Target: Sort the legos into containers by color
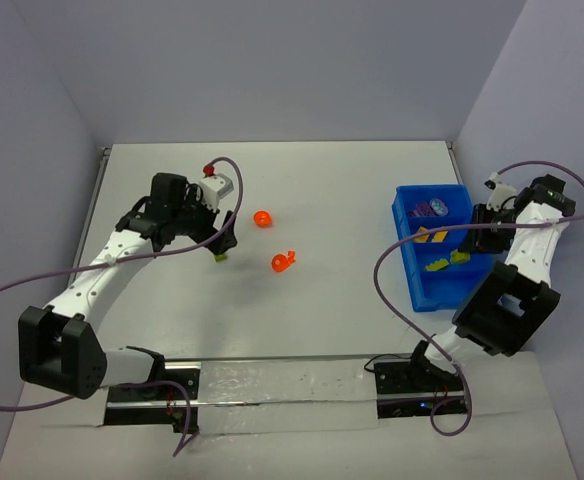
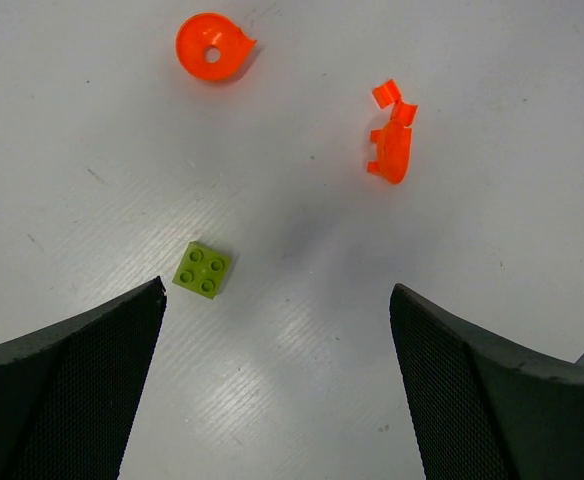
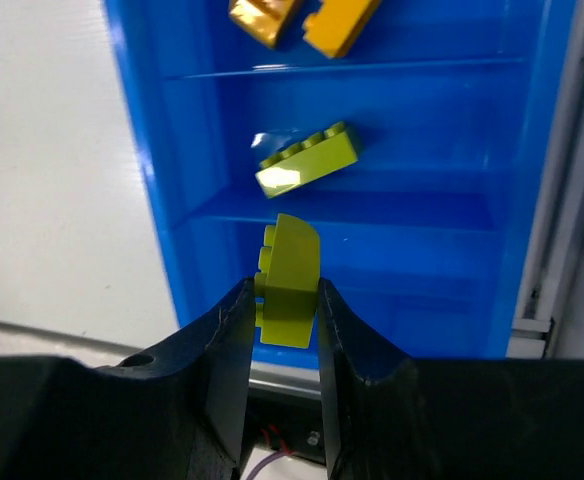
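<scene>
Legos are split between the open surface (image 1: 322, 190) and the blue tray (image 1: 404, 235) over on the right side. Out on the surface, in front of the left arm, sit three loose pieces: a round orange piece (image 2: 213, 47) with a hole in it, a second orange piece (image 2: 393, 140) of odd shape off to its side and well apart from it, and a small green brick (image 2: 201, 270) with four studs facing up.

The left tool (image 2: 277, 290) hangs above the surface with its jaws spread as wide as they go and nothing between them. From its own camera the small green brick lies just inside the left finger (image 2: 82, 380), not touching it, with the two orange pieces farther out.

The right tool (image 3: 284, 285) is over the tray, jaws pinched partway shut on a lime-green brick (image 3: 292, 255) that stands on edge between them, its studs pointing sideways.

Below it the tray's dividers mark off separate compartments. One holds a long green brick (image 3: 310, 160) lying tilted. The next one beyond holds yellow bricks (image 3: 302, 15). From the overhead view, the far compartment has a purple piece (image 1: 431, 208) in it. I cannot tell exactly which compartment the gripped brick hangs over.
</scene>
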Robot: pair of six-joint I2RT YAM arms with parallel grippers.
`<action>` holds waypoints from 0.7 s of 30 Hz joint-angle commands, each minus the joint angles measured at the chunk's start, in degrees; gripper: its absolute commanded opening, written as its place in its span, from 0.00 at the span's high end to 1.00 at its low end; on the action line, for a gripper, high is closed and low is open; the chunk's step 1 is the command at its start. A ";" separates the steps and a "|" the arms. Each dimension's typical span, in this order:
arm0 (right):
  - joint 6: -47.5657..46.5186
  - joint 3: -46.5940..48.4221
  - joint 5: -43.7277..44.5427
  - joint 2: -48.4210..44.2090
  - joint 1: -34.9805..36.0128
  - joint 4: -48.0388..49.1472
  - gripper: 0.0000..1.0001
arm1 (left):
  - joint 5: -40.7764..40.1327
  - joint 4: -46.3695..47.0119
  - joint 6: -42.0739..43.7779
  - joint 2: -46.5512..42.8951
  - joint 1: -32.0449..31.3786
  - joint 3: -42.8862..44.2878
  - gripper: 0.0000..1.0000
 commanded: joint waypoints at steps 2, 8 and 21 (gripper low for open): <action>3.33 -0.17 3.05 2.41 1.51 8.59 1.00 | -1.45 3.68 -1.73 0.71 1.37 -1.12 0.01; 6.36 -1.40 5.68 4.22 4.78 13.24 1.00 | -1.78 3.21 -1.44 2.09 2.92 -0.95 0.01; 7.28 -4.07 9.75 7.85 6.66 18.54 0.88 | -2.85 1.92 1.62 3.75 5.02 -1.50 0.01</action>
